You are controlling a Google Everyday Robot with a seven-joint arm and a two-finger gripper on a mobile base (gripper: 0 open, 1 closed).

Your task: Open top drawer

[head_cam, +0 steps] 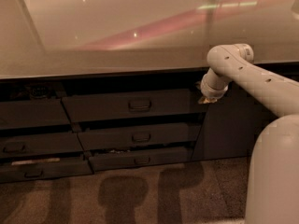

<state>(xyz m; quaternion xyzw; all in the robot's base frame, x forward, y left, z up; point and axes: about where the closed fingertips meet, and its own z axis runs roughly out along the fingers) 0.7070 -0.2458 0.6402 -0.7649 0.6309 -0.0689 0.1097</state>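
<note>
The gripper (206,98) hangs below the surface's (117,55) front edge, at the right end of the top drawer (103,108). Whether it is open cannot be told. This looks like the grasp step, at the drawer's right edge.
</note>
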